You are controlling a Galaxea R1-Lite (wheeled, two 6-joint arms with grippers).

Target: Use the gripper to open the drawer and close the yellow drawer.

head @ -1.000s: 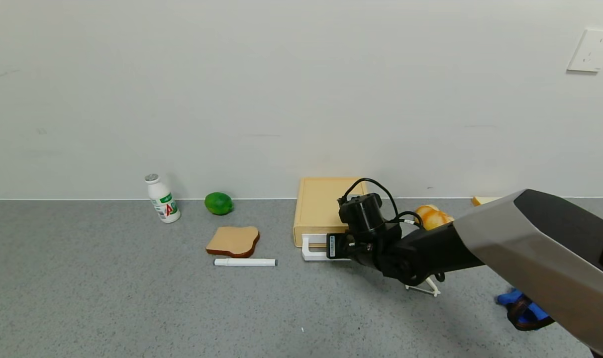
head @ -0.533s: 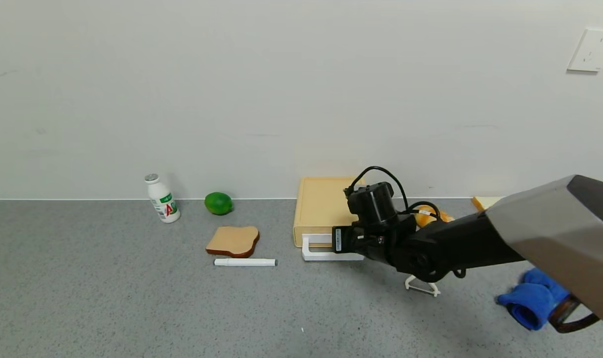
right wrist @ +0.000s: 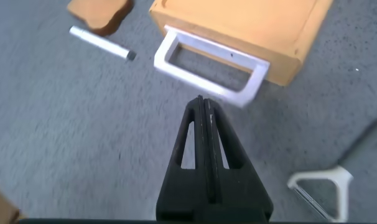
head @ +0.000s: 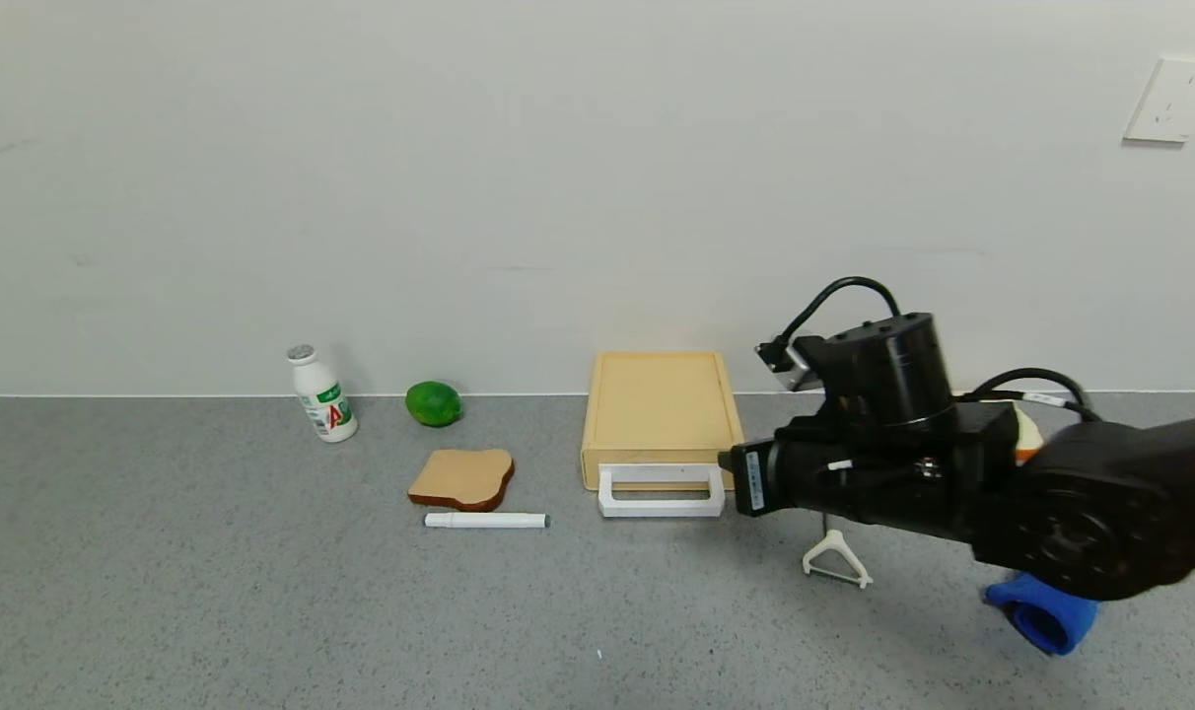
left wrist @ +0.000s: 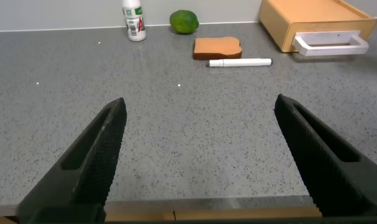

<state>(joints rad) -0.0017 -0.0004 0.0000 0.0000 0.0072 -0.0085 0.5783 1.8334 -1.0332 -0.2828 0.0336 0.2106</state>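
The pale yellow drawer lies by the back wall, its tray pushed in and its white loop handle facing me. It also shows in the right wrist view and the left wrist view. My right gripper is shut and empty, just to the right of the handle's end. In the right wrist view its closed tip hangs above the table just in front of the handle, apart from it. My left gripper is open and empty, high over the table's near edge.
A white bottle, a lime, a toast slice and a white pen lie left of the drawer. A white peeler and a blue cloth lie under my right arm.
My right gripper has drawn off the handle and swung to the right, uncovering the handle and the drawer's right side. The drawer has not moved.
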